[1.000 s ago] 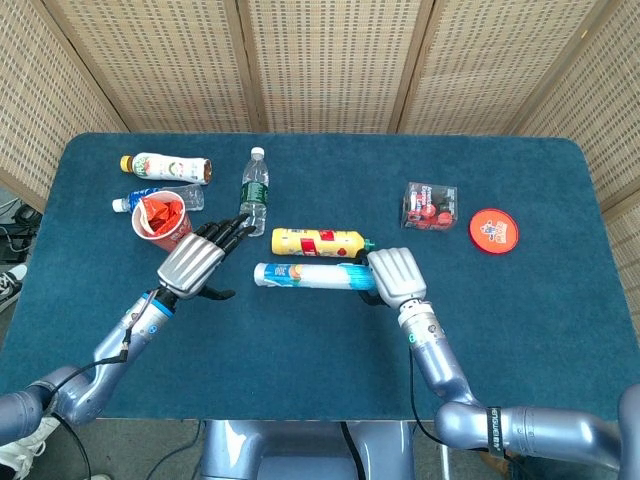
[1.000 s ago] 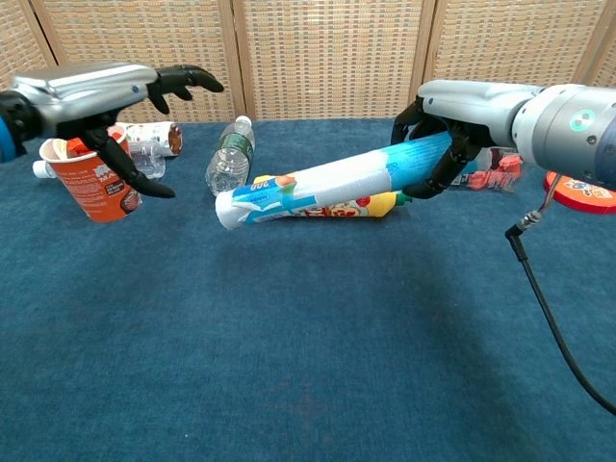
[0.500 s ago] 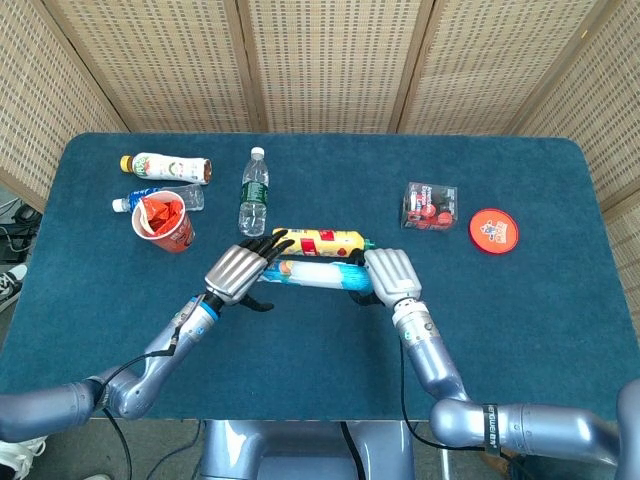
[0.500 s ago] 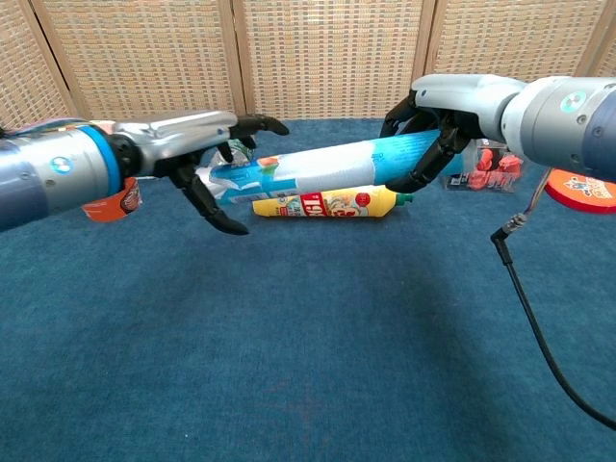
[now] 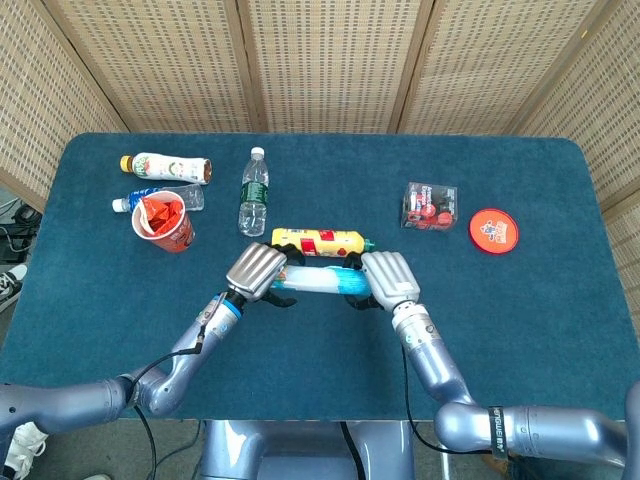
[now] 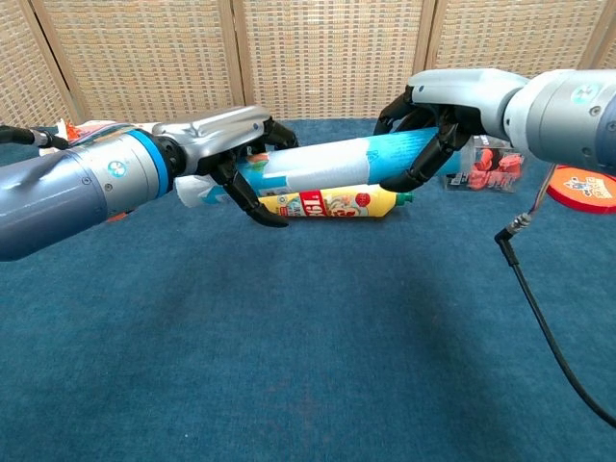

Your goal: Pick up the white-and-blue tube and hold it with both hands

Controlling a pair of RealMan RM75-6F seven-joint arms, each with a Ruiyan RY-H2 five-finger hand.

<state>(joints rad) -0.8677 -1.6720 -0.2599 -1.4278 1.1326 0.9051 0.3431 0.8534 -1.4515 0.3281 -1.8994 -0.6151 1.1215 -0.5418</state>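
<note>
The white-and-blue tube (image 5: 318,279) hangs level above the blue table, spanning the gap between my two hands. In the chest view the tube (image 6: 327,162) tilts slightly up toward its blue end. My right hand (image 5: 388,278) grips the blue end, with its fingers wrapped over the top (image 6: 433,106). My left hand (image 5: 258,268) closes around the white cap end, fingers above and thumb below (image 6: 241,154). The tube's tips are hidden under both hands in the head view.
A yellow tube (image 5: 318,241) lies on the cloth just behind and below the held one. A water bottle (image 5: 255,190), a red cup (image 5: 162,222) and two lying bottles (image 5: 165,167) sit at the back left. A clear box (image 5: 430,205) and a red disc (image 5: 493,230) are at the right.
My left hand has swung right from beside the red cup and closed around the tube's white end. The right hand has lifted the tube slightly and kept its grip.
</note>
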